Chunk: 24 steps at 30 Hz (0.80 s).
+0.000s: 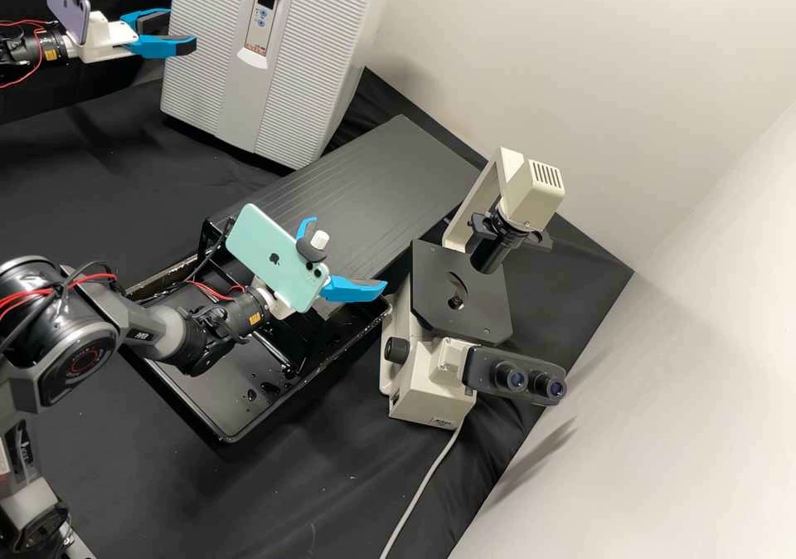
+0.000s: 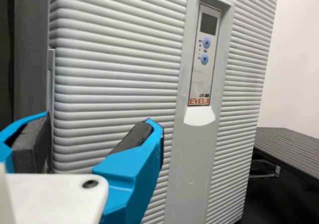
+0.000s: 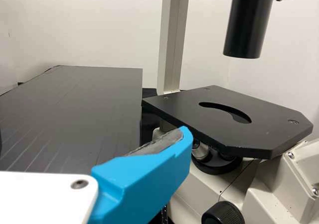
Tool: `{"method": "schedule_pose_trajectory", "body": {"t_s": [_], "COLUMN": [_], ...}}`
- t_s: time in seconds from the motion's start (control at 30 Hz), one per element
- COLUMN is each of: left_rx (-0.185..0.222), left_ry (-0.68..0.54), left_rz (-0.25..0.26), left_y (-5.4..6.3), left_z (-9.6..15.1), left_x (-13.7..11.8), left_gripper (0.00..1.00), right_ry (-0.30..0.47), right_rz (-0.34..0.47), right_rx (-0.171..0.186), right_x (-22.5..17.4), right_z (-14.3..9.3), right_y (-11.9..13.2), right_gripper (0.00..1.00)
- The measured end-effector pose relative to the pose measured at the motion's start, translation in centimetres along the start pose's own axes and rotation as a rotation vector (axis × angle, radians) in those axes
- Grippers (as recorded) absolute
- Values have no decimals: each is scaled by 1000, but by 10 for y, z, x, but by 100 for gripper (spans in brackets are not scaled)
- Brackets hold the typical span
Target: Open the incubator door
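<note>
In the high view the incubator (image 1: 338, 103) stands at the far side of the bench, and the thing that matters, its ribbed door (image 1: 203, 78), stands upright with its long axis running top to bottom. The left gripper (image 1: 178, 30) is much the nearer of the two; it comes in from the side, roughly level, so that its fingers lie across the upright edge rather than along it. The right gripper (image 1: 348, 252) is well apart from the door, over by the microscope (image 1: 460, 294), its fingers spread and pointing away from the incubator. In the left wrist view the relation is plainer: the left gripper's fingers are spread with nothing pinched between them, one over the ribbed face and the other out past the upright edge strip (image 2: 51, 84). The edge thus runs between the two, with the control panel (image 2: 203, 55) farther in on the face; whether either finger touches, I cannot tell. The next move probably turns on that edge: hook or pinch it squarely, then draw it outward, since a shallow hold might slip off the ribs. In the right wrist view a blue finger (image 3: 144, 174) points toward the microscope's black stage (image 3: 229, 129), which has no part in the door's opening.
</note>
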State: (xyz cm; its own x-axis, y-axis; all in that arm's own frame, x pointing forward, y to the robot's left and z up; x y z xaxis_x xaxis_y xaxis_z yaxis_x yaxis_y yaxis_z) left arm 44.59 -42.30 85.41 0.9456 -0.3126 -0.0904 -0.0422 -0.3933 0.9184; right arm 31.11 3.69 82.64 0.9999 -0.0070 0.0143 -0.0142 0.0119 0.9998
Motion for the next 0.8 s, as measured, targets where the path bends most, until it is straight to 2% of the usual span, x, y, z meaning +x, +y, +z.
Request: {"method": "schedule_pose_trajectory", "body": {"t_s": [0.2, 0.8], "left_rx": [-12, -31], "left_ry": [13, 22], "left_rz": [-1, -6], "left_y": [-2, 1], "left_z": [-1, 9], "left_x": [-2, -18], "left_gripper": [0, 0], "right_ry": [0, 0], "right_rz": [0, 0], "right_rx": [0, 0], "right_x": [0, 0], "right_z": [0, 0], "right_y": [0, 0], "right_gripper": [100, 100]}}
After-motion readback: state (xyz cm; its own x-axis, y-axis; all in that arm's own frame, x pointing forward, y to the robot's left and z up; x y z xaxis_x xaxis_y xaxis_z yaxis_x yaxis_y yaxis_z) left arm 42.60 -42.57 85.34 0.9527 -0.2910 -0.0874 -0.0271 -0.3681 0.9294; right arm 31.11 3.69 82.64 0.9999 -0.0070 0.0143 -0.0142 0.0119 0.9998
